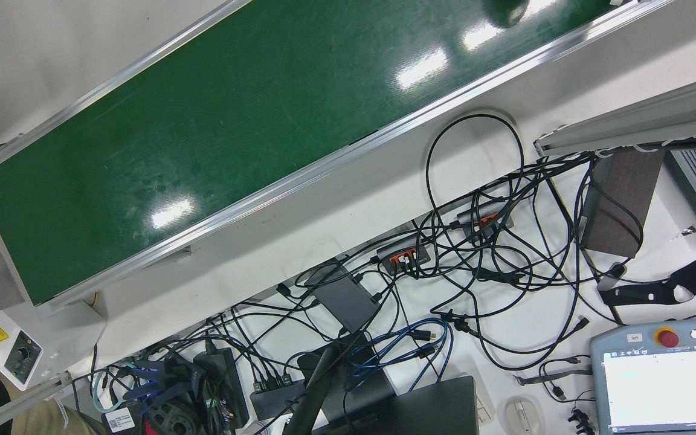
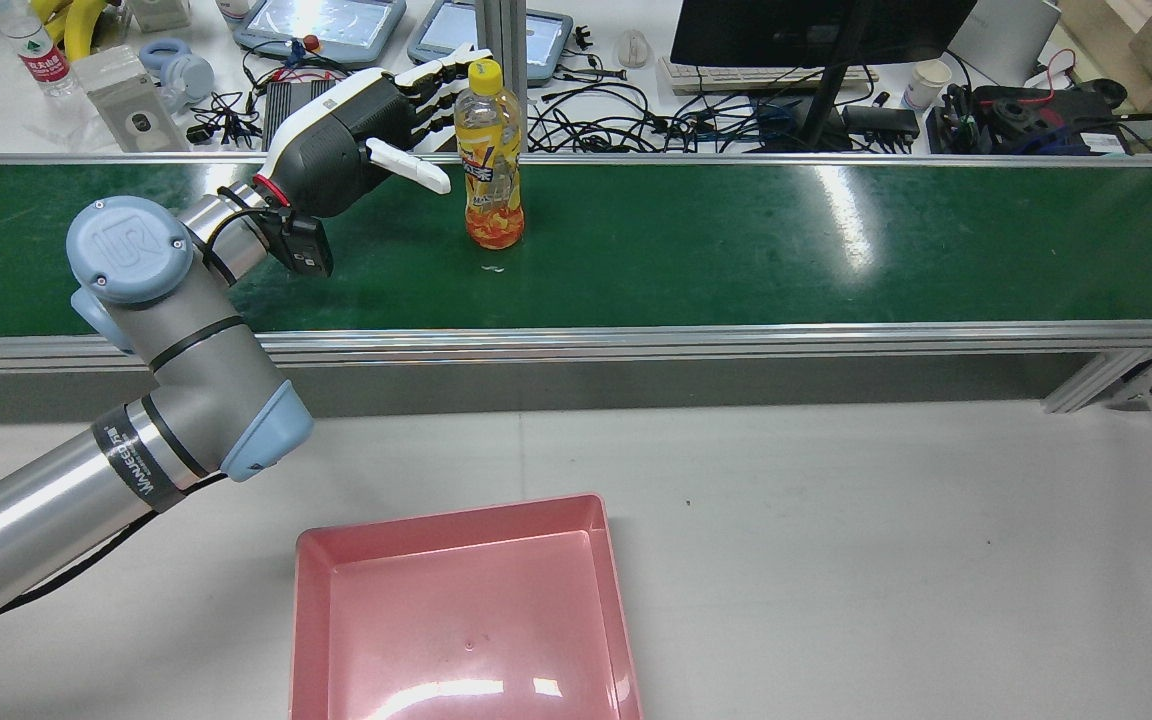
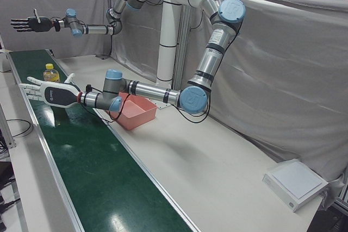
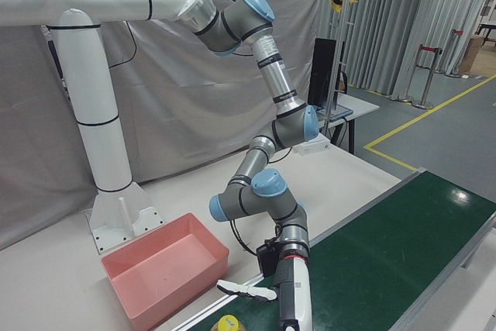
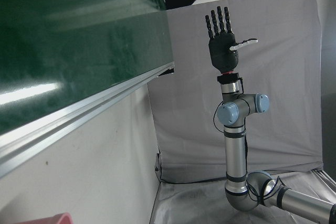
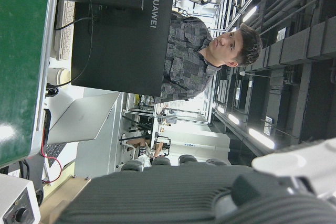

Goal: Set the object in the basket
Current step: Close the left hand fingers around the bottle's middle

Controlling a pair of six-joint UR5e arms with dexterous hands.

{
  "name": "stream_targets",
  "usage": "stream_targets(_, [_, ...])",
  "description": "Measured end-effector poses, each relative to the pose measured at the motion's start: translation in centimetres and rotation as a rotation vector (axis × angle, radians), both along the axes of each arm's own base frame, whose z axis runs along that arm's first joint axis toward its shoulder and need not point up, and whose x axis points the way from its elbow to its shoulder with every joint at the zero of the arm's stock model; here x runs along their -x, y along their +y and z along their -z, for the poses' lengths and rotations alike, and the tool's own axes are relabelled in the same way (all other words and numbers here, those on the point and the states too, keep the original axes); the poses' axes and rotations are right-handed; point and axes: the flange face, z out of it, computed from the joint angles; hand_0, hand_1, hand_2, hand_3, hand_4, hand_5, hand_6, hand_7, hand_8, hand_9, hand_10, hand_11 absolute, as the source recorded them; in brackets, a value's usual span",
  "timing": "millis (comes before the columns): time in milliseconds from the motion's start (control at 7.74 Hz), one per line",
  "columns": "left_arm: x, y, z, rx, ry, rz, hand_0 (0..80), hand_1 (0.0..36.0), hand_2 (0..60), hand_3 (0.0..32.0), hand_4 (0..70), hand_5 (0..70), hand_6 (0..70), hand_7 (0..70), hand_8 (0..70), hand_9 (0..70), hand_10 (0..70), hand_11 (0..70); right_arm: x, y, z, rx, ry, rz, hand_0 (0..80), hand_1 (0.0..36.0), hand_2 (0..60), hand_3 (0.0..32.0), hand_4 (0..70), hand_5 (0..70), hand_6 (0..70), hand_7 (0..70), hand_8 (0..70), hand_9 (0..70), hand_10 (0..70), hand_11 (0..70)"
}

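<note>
Rear view: the left hand (image 2: 356,140) has its fingers (image 2: 436,85) spread and empty just beside the upright orange drink bottle (image 2: 489,155) on the green conveyor belt (image 2: 736,240); a sideways brush would probably topple this tall, narrow bottle, while the pink basket (image 2: 461,610) sits clear on the worktop (image 2: 886,550). Left-front view: the right hand (image 3: 27,24) is raised well apart, fingers splayed and empty.
</note>
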Motion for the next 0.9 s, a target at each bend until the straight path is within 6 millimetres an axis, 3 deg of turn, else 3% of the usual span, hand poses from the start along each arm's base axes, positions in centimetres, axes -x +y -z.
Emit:
stream_targets(517, [-1.4,0.8,0.3,-0.003,-0.001,-0.025,55.0,11.3,0.0,0.0,17.2,15.9,3.3,0.8,8.4,10.4,7.3,12.1,0.1,0.0,0.0,0.000,0.000,0.001,0.0,0.0,0.0,0.0,0.0,0.0,0.0,0.0,0.0,0.0,0.0,0.0])
stream_targets(646, [-1.9,1.0,0.5,-0.004,-0.001,-0.033,55.5,12.9,0.0,0.0,17.9,19.7,4.2,1.5,9.8,12.3,8.4,13.9,0.0,0.0,0.0,0.001,0.000,0.001,0.0,0.0,0.0,0.0,0.0,0.0,0.0,0.0,0.0,0.0,0.0,0.0])
stream_targets(775, [-2.1,1.1,1.0,-0.006,0.000,-0.037,56.2,19.0,10.8,0.0,21.1,41.7,9.4,9.2,16.3,21.2,18.3,28.5,0.0,0.0,0.0,0.000,0.000,0.000,0.0,0.0,0.0,0.0,0.0,0.0,0.0,0.0,0.0,0.0,0.0,0.0])
stream_targets(904, [-2.3,1.1,1.7,-0.008,0.003,-0.040,57.8,29.1,60.0,0.0,64.3,70.0,39.0,51.0,48.7,65.3,53.5,70.0,0.0,0.0,0.0,0.000,0.000,0.000,0.0,0.0,0.0,0.0,0.0,0.0,0.0,0.0,0.0,0.0,0.0,0.0])
